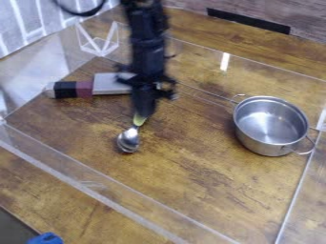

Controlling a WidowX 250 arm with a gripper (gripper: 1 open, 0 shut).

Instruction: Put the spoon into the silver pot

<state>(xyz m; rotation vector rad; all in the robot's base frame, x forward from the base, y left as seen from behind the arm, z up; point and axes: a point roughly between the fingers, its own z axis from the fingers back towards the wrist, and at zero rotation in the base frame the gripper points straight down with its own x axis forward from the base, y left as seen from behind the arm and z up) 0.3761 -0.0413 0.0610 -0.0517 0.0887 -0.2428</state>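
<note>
A: "Hanging bowl-down, the spoon [130,139] looks light and stiff; its thick plastic handle grips better than the slick metal bowl."
B: "The gripper [141,105] pinches that handle, well left of the silver pot [272,124]."

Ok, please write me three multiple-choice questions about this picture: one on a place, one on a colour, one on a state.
1. Where does the silver pot stand, seen from the spoon?
A. to its left
B. to its right, apart from it
C. directly under it

2. What colour is the spoon's handle?
A. red
B. pale yellow-green
C. black

3. What lies inside the silver pot?
A. nothing
B. the spoon
C. a grey block

Answers:
1 B: bare table shows between the two.
2 B: the handle shows that colour just below the gripper.
3 A: the pot's steel bottom is bare.
</note>
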